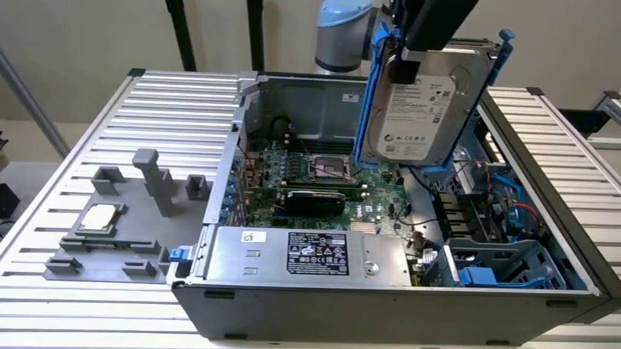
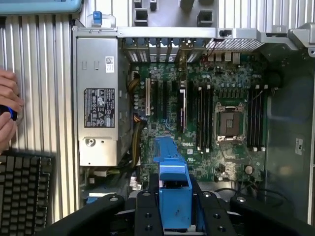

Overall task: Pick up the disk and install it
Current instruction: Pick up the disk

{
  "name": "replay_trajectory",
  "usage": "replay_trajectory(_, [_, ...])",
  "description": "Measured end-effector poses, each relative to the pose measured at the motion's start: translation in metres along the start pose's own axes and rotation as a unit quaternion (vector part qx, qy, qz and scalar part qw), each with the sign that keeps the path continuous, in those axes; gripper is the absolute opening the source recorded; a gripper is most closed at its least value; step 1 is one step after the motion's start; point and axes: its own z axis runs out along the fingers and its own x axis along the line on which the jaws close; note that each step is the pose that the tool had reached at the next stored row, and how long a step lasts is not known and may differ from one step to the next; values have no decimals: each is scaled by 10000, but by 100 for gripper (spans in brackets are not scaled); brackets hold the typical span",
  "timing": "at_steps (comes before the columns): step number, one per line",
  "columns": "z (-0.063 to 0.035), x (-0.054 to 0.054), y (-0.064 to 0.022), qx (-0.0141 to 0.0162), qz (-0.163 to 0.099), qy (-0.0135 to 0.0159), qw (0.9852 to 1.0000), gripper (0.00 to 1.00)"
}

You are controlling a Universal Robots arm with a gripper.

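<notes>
The disk (image 1: 419, 109), a silver-grey hard drive with a white label in a bright blue carrier, hangs nearly upright above the open computer case (image 1: 388, 305), over its right rear part in the exterior view. My gripper (image 1: 419, 51) is shut on its top edge. In the wrist view the blue carrier (image 2: 172, 189) sits between my black fingers (image 2: 146, 209), above the green motherboard (image 2: 197, 123).
A grey power-supply box (image 1: 310, 254) fills the case's front. Blue drive bays (image 1: 495, 270) sit at the front right. The CPU socket (image 2: 229, 122) is bare. A small CPU chip (image 1: 100, 217) lies on a grey fixture. A person's hand (image 2: 7, 110) and a keyboard (image 2: 22, 191) are beside the case.
</notes>
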Motion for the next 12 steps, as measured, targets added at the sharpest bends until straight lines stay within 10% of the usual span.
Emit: replay_trajectory(12, [-9, 397, -212, 0, 0, 0, 10000, 0])
